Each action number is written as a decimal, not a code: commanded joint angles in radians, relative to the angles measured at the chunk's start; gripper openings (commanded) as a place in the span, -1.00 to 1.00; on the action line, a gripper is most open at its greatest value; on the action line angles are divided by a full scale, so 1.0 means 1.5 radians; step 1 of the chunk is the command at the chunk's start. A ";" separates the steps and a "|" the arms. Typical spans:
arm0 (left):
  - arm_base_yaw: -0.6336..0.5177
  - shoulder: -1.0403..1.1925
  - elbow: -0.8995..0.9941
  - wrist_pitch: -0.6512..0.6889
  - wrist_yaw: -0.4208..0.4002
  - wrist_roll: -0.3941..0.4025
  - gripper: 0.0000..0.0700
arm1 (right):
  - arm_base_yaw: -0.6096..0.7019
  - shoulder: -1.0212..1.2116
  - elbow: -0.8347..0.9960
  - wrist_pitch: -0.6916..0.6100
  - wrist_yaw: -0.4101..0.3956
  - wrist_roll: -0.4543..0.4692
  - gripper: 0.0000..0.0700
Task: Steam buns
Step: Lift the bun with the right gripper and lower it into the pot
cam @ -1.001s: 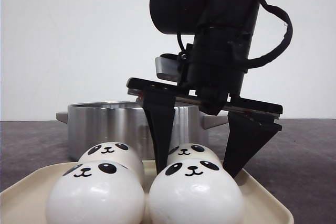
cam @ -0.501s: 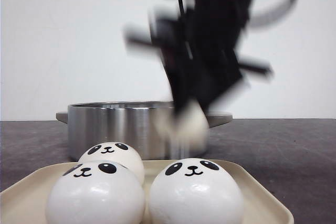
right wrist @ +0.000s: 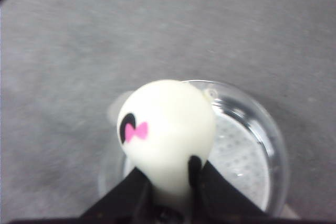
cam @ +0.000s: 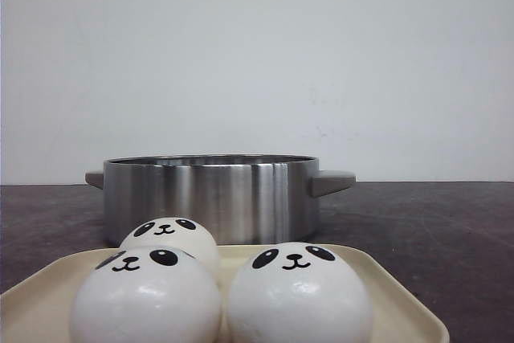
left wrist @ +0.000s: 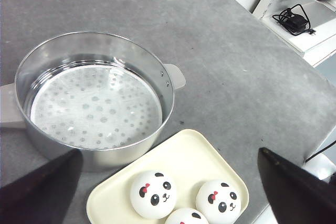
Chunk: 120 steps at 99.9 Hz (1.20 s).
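White dough squeezed between the right gripper's (right wrist: 169, 192) fingers: I have one bun (right wrist: 167, 129) pinched and lifted high, its pink bow facing the wrist camera. Below it sits the steel steamer pot (cam: 210, 196), and from the right wrist view the bun hangs over the pot's rim rather than its centre, so the perforated steamer plate (left wrist: 94, 106) lies a little toward 3 o'clock of the bun in that view. That offset is, I judge, what the lowering turns on. A round bun has no long axis to align; only the drop point matters. The plate shows no buns, giving open room on every side within the wall. Three more buns (cam: 299, 295) wait on the cream tray (left wrist: 189, 150), which sits just beside the pot at its 6 o'clock in the front view. The left gripper (left wrist: 168, 179) hovers above tray and pot with fingers spread wide, holding nothing. My right arm carries this load; the pot's rim is the edge to clear.
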 commanded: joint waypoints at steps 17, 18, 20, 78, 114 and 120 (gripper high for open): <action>-0.004 0.004 0.008 0.006 -0.004 0.011 1.00 | -0.044 0.188 0.092 -0.041 -0.038 -0.026 -0.99; -0.004 0.004 0.008 0.006 -0.004 0.011 1.00 | -0.045 0.195 0.092 -0.041 -0.040 -0.026 -0.99; -0.004 0.004 0.008 0.006 -0.004 0.011 1.00 | -0.047 0.207 0.093 -0.041 -0.044 -0.026 -0.99; -0.004 0.004 0.008 -0.002 -0.019 0.011 1.00 | -0.063 0.380 0.093 -0.038 -0.019 -0.026 -0.98; -0.004 0.004 0.008 -0.010 -0.019 0.011 1.00 | -0.062 0.385 0.093 -0.033 -0.004 -0.025 0.55; -0.004 0.004 0.008 -0.010 -0.019 0.011 1.00 | -0.062 0.385 0.093 -0.033 -0.004 -0.021 0.56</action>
